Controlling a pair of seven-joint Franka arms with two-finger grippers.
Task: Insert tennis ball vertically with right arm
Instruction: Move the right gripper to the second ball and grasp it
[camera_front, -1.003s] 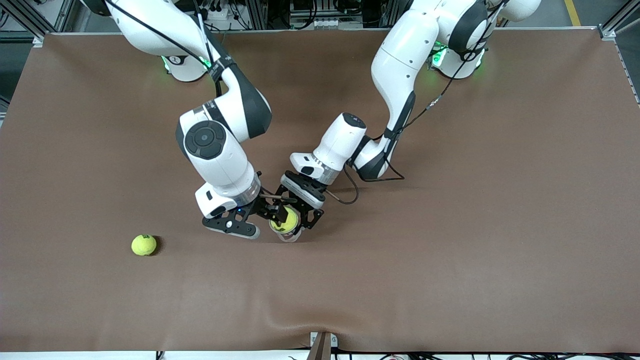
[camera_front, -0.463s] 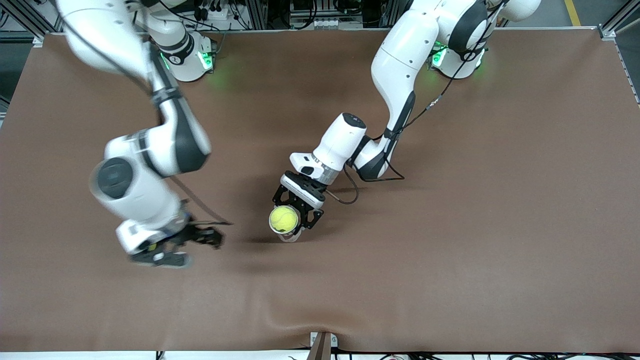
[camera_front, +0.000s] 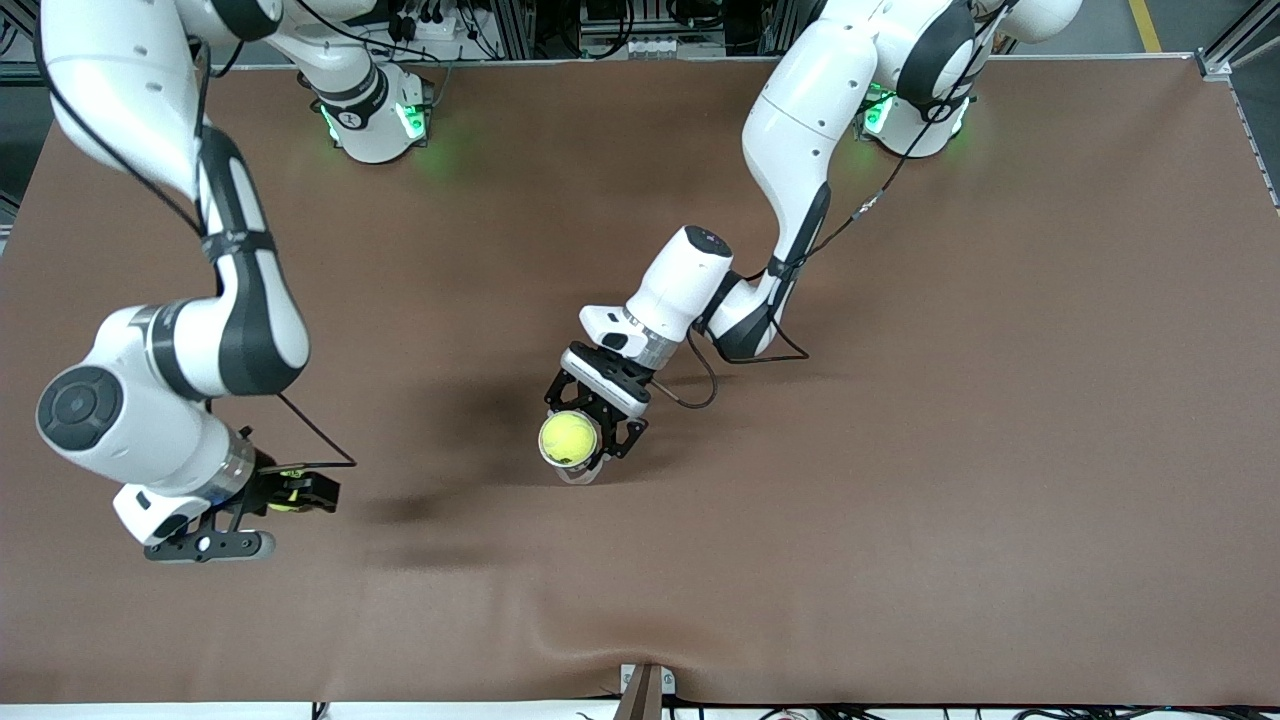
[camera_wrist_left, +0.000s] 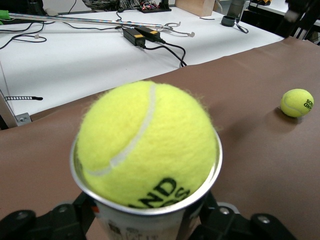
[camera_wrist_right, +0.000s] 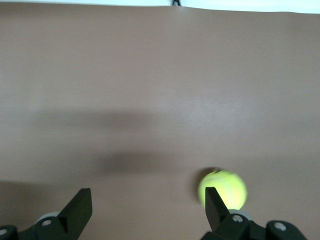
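A clear can with a metal rim (camera_wrist_left: 150, 212) stands near the table's middle. A yellow tennis ball (camera_front: 568, 438) sits in its mouth and fills the left wrist view (camera_wrist_left: 145, 142). My left gripper (camera_front: 590, 432) is shut on the can's body, and its black fingers (camera_wrist_left: 222, 217) show on both sides below the rim. My right gripper (camera_front: 298, 492) is open and empty, high over a second tennis ball (camera_front: 284, 503) toward the right arm's end of the table. In the right wrist view this ball (camera_wrist_right: 223, 189) lies beside one finger of the open right gripper (camera_wrist_right: 147, 212).
The brown mat (camera_front: 900, 450) covers the table and has a raised wrinkle near its front edge (camera_front: 560, 625). The second ball also shows in the left wrist view (camera_wrist_left: 297, 102). A white bench with cables (camera_wrist_left: 100, 45) lies past the mat's edge.
My right gripper moved away from the can and swung toward its own end of the table, still moving over the loose ball. The left arm and can stayed still.
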